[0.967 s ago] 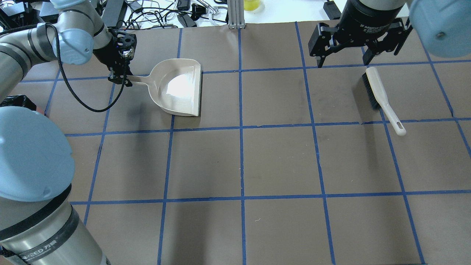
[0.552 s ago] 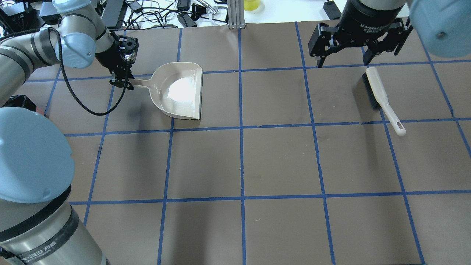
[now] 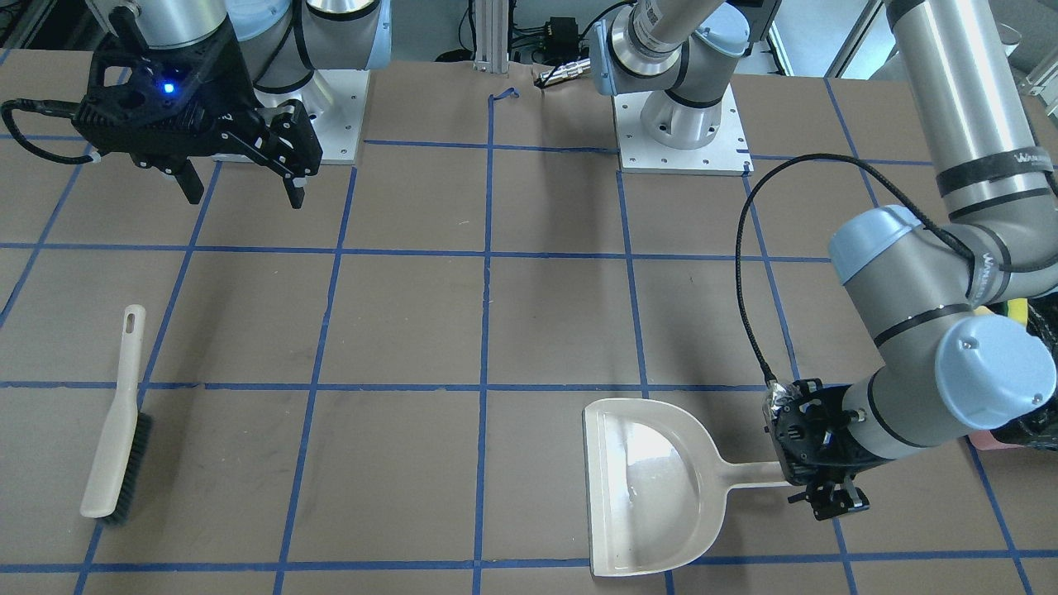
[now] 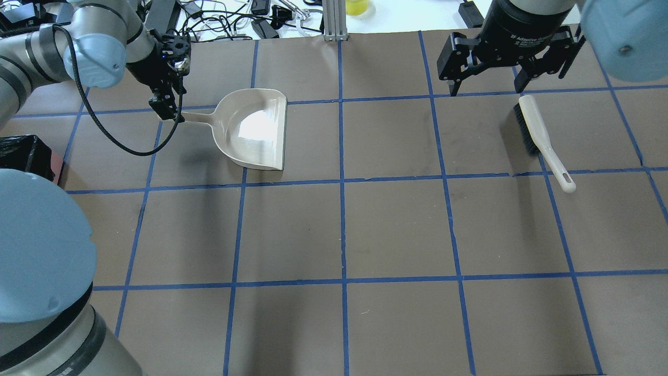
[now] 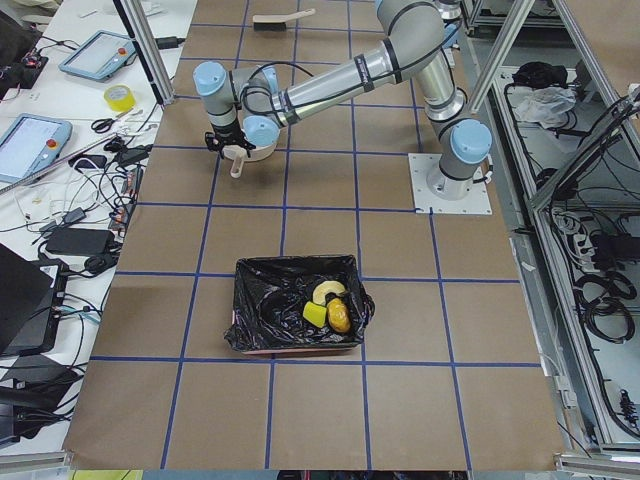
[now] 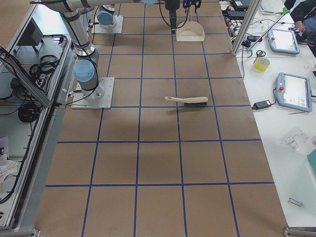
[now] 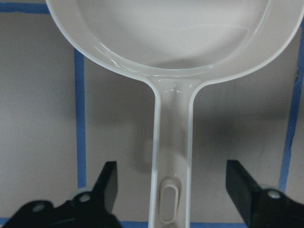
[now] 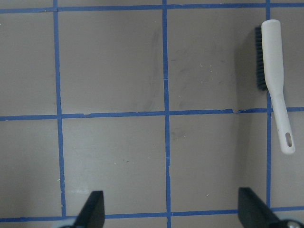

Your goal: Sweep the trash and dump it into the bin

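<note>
Beige dustpan (image 4: 255,130), brush (image 4: 543,138) well apart

Brown table (image 4: 396,230) gridded with blue tape (image 4: 343,230), cluttered white bench (image 6: 276,148), aluminium post (image 6: 247,27)

Overhead, the bin (image 4: 23,151) showed only as a black sliver at the left edge, the rest lost behind the left arm's (image 4: 36,250) big joint. Front-facing, it sat at the far right edge, tucked behind that arm, contents unreadable. The left wrist view chopped the dustpan (image 7: 173,57) at the top edge, and its handle end at the bottom. From the left-end camera, only that handle poked out beneath the wrist. The brush (image 5: 283,16), up at the top edge there, was tiny.
</note>
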Robot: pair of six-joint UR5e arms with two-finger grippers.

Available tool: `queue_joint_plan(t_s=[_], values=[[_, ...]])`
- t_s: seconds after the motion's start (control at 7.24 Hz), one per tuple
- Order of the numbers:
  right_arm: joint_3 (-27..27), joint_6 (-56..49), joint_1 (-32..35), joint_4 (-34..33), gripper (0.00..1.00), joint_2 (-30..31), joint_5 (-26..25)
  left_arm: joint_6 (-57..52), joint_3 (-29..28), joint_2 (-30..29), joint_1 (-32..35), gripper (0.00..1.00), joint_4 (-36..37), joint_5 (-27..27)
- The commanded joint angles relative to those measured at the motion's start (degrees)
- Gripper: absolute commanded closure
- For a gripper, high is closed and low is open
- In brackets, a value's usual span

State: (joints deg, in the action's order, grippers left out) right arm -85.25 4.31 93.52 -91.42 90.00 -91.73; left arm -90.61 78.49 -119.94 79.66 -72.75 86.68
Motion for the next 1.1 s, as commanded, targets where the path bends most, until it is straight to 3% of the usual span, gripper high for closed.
queue_joint_plan(t_s=[0.0,0.14,0.41,0.97], values=[[0.0,0.0,0.0,-0.08,0.0,-0.08,-0.02,14.77,0.69,6.53,5.04,0.11,-4.66,0.15],[0.0,0.0,0.0,0.01,0.0,0.0,-0.02,21.29,1.13,9.17,7.51,0.11,-5.81,0.16],[0.0,0.0,0.0,-0.08,0.0,-0.08,0.15,30.88,1.14,16.28,8.32,0.08,-15.01,0.86],[0.0,0.0,0.0,0.01,0.0,-0.08,0.07,64.34,1.57,26.41,7.8,0.07,-26.82,0.77]])
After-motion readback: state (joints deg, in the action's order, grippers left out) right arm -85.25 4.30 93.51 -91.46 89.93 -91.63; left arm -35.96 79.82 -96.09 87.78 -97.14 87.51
